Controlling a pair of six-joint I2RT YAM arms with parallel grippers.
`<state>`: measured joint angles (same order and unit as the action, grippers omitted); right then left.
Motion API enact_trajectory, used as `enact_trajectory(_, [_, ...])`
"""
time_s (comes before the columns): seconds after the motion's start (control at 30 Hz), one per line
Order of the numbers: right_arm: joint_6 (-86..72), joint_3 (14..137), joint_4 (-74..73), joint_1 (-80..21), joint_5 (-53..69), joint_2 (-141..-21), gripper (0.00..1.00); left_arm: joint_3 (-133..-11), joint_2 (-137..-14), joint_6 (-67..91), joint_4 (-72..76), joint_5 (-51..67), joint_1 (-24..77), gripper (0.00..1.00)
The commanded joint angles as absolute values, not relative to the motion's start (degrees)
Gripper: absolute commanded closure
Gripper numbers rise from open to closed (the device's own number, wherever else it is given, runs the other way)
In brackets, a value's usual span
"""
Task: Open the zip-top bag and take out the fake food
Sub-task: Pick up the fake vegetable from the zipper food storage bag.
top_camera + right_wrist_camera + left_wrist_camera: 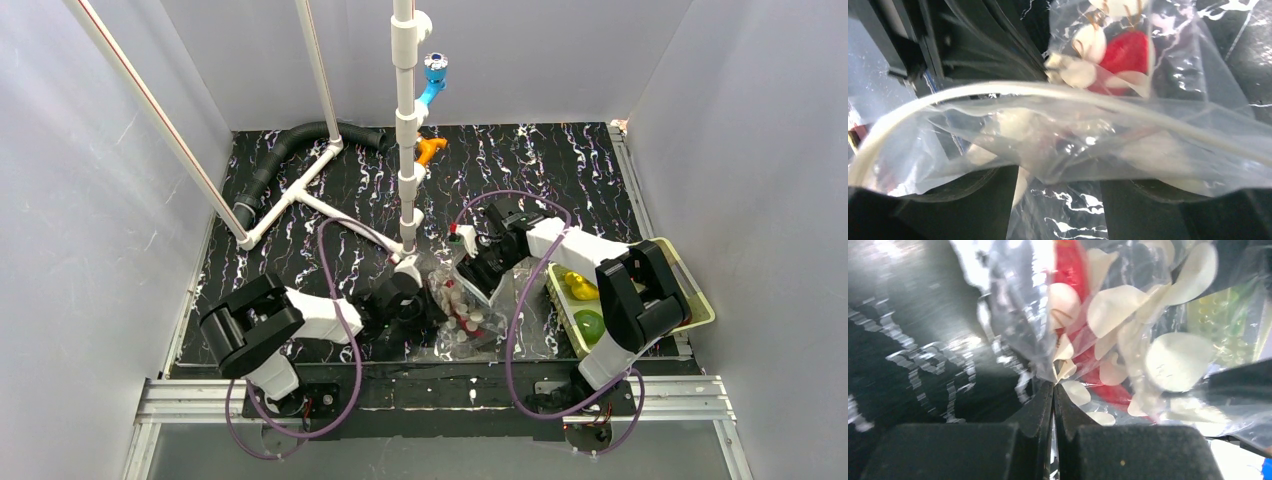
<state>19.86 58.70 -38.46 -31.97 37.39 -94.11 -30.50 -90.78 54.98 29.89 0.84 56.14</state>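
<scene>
Down at the near edge, the left arm lies low and reaches right across the surface (560,170). The left end effector (1054,384) is pinched fully closed on a fold of the bag (468,318). The bag sits crumpled between the two arms, with a red piece (1128,52) inside. The right arm bends back from a raised elbow and angles down-left. The right end effector (482,272) stands spread, the bag's zip edge draped across it. Beside that arm, a basket (700,300) holds a yellow piece (578,287) and a green piece (589,325).

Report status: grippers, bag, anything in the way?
Left gripper shut on zip-top bag film. Right gripper open, bag rim draped across it. Red fake food inside the bag. White pipe upright close behind bag.
</scene>
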Motion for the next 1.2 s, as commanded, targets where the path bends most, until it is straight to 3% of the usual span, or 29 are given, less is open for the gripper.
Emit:
enact_trajectory(0.0, [18.6, 59.0, -37.5, -31.1, 36.9, -94.1, 0.34, -22.9, -87.5, 59.2, 37.9, -2.2, 54.1, 1.0])
enact_trajectory(0.33, [18.9, 60.9, -38.9, -33.3, 34.1, -98.2, 0.35, -29.1, -96.6, 59.2, 36.2, 4.6, 53.9, 1.0])
enact_trajectory(0.5, [19.4, 62.0, -39.6, -34.5, 33.1, -100.8, 0.41, -31.4, -99.5, 59.1, 35.2, 5.7, 53.9, 1.0])
enact_trajectory(0.63, [22.1, 62.0, -40.8, -37.7, 33.3, -101.0, 0.34, -32.0, -101.4, 59.7, 31.7, 4.5, 53.9, 1.0])
enact_trajectory(0.77, [26.0, 61.8, -42.9, -40.1, 32.6, -101.7, 0.34, -27.3, -98.5, 62.9, 30.2, -1.1, 53.0, 1.0])
enact_trajectory(0.97, [31.2, 64.1, -47.9, -40.7, 43.0, -101.3, 0.52, -25.0, -100.0, 64.1, 34.2, 1.0, 51.7, 1.0])
enact_trajectory(1.03, [31.0, 64.4, -47.6, -40.9, 43.7, -101.0, 0.51, -25.8, -102.0, 63.9, 37.5, 4.1, 51.7, 1.0])
enact_trajectory(1.17, [31.0, 64.4, -47.6, -40.9, 43.1, -102.0, 0.36, -27.1, -103.2, 63.2, 41.9, 6.7, 51.7, 1.0])
